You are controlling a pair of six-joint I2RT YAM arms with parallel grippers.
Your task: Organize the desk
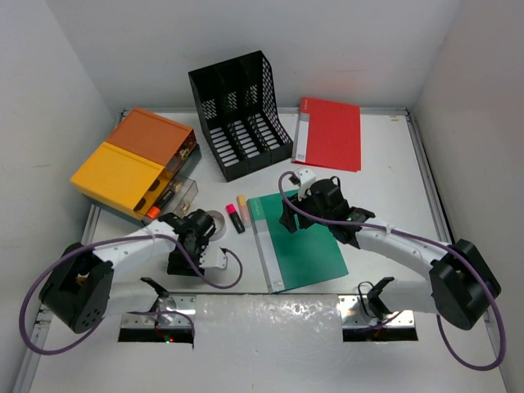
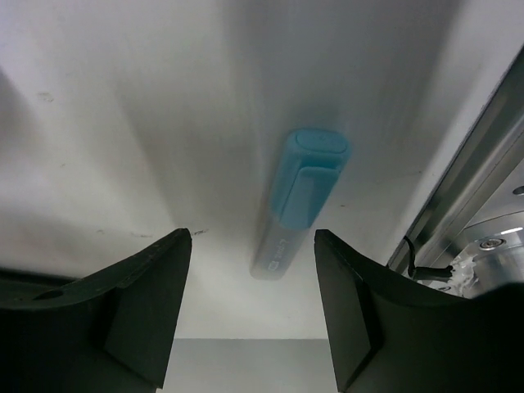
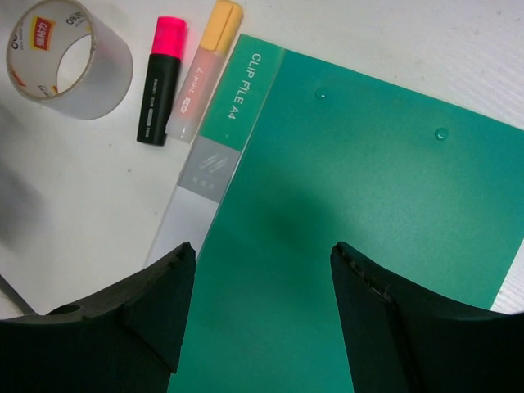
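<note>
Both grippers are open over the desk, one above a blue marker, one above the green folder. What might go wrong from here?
The left gripper sits over only the tail end of the blue marker; a pinch there may let it swing or roll toward the metal rail. The green clip file lies flat, so the right gripper may just shove it into the pink highlighter and orange highlighter beside its spine.

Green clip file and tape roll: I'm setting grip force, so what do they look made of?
Green clip file: probably thin plastic sheet, smooth with a dull sheen; its spine strip is translucent. Tape roll: clear glossy plastic tape, see-through at the wall, apparently wound on a printed card core.
</note>
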